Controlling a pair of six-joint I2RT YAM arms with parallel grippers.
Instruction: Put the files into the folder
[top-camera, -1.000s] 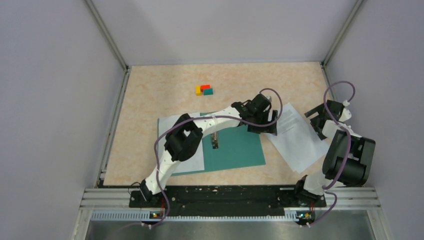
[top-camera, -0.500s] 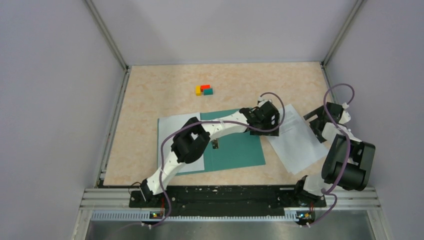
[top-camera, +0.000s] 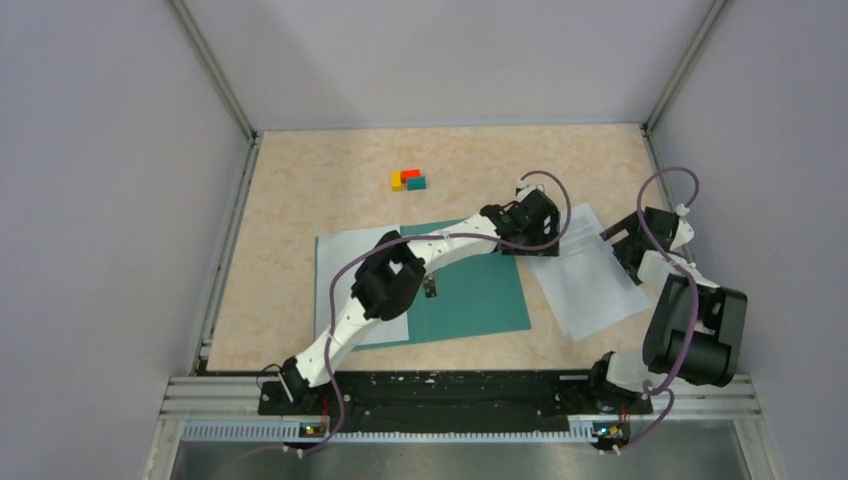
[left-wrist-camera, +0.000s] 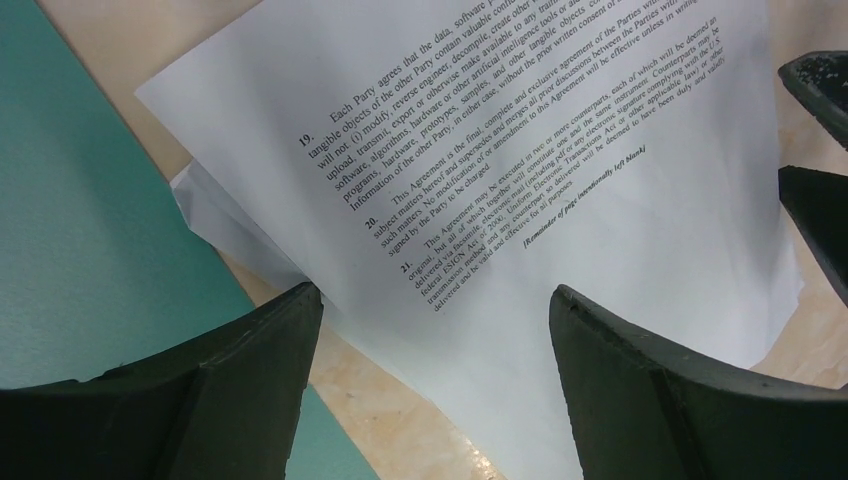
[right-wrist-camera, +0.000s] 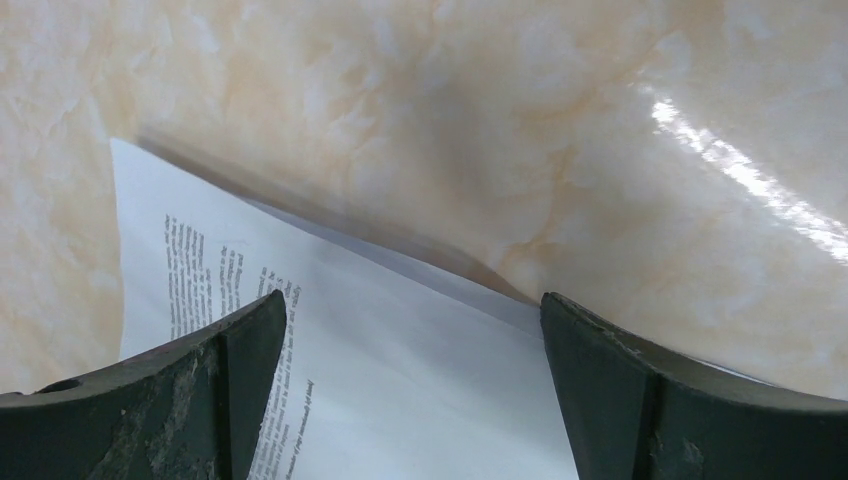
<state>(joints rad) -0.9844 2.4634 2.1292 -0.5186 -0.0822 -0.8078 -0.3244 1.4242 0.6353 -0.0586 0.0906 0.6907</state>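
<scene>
Hovering spread and empty, left gripper and right gripper flank the files; uneven pushing could crumple them beside the folder.

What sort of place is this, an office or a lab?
Probably a lab's robot test cell: left arm and right arm bolted to a metal rail, plain walls boxing in the table, and props: printed sheets, a teal folder, coloured blocks.
</scene>
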